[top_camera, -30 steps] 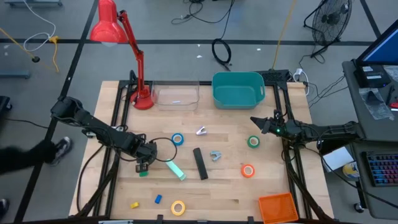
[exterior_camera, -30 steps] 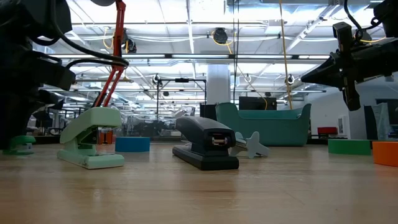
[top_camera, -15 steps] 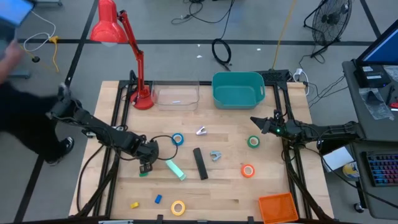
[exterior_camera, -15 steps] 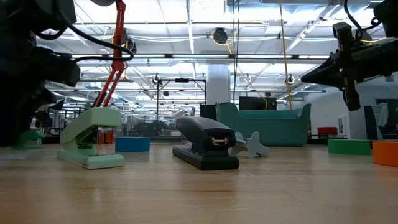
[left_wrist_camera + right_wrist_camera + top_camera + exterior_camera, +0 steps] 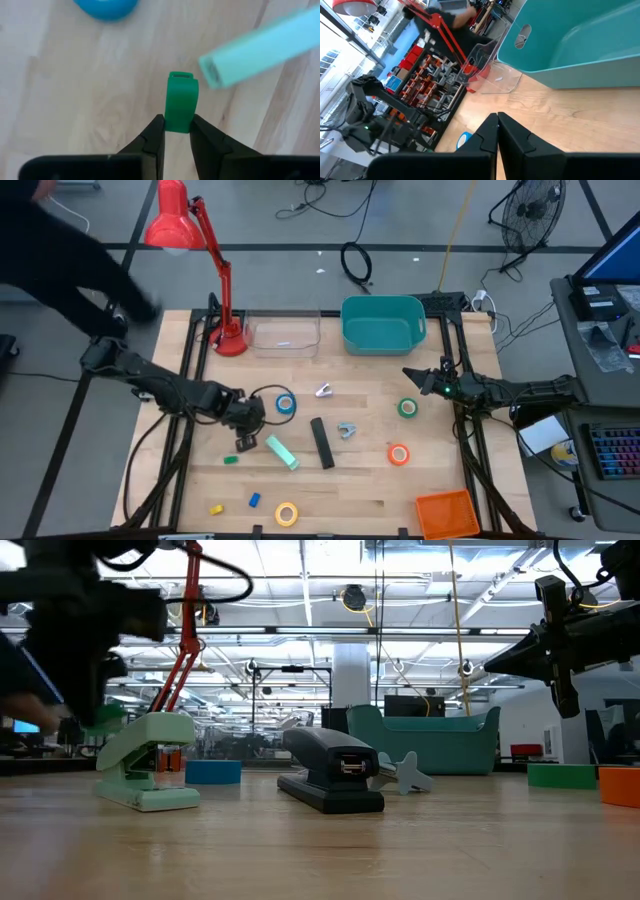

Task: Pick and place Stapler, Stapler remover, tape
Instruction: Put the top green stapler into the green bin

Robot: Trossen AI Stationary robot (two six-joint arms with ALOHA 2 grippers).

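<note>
Left claw grips a small green block

The left gripper [image 5: 175,131] clenches a small green block [image 5: 180,101] above the table [image 5: 440,470], near the mint stapler [image 5: 282,452] and the blue tape [image 5: 286,405]. The black stapler [image 5: 321,442] lies mid-table, untouched. The right gripper [image 5: 497,120] hangs clenched on nothing near the green tape [image 5: 407,408], below the teal bin [image 5: 382,324]

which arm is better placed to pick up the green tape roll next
Right. The right gripper hovers just beside the green tape roll, fingers shut and empty. The left gripper is across the table, shut on a small green piece.
</note>
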